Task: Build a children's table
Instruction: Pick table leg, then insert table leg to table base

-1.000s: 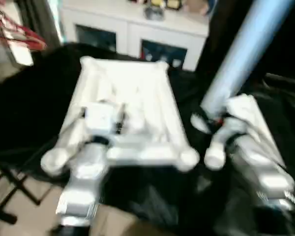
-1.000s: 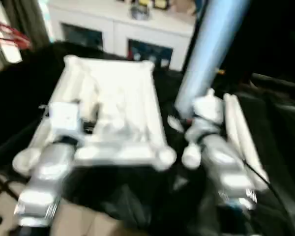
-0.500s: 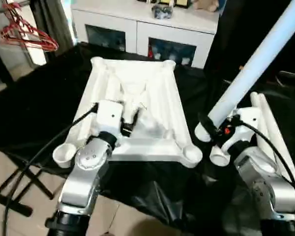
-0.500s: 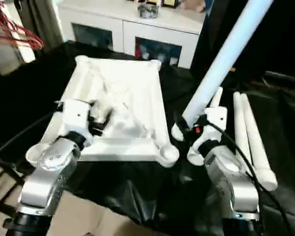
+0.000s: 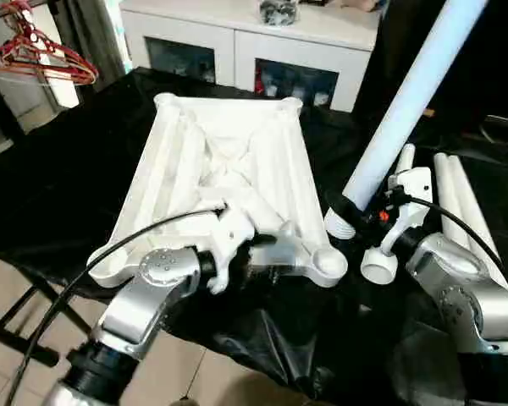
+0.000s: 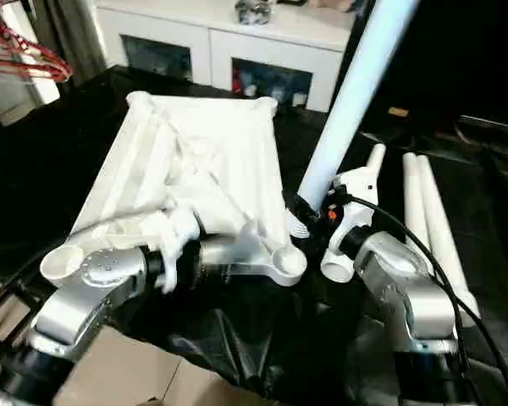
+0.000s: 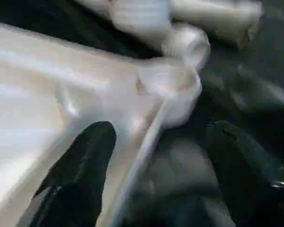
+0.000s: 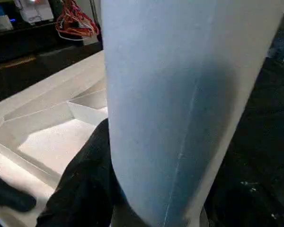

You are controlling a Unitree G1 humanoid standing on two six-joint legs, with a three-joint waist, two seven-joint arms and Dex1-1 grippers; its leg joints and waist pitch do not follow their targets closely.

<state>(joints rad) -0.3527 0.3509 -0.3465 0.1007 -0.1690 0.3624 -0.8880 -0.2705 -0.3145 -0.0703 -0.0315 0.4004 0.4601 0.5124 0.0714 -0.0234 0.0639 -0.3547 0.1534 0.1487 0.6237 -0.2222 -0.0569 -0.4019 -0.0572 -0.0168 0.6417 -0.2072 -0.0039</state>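
At the near edge of the black-draped surface (image 5: 59, 194), the left pincer (image 7: 156, 175) stands released, its fingers astride the rim of the upturned table top (image 5: 229, 169) beside the near right corner socket (image 5: 329, 263). Just right of that socket, the right pincer (image 6: 309, 222) is clenched on a leg (image 5: 411, 97), whose long axis tilts up and away; its flared end seems slightly short of the socket. Spare legs (image 5: 461, 203) lie farther right.
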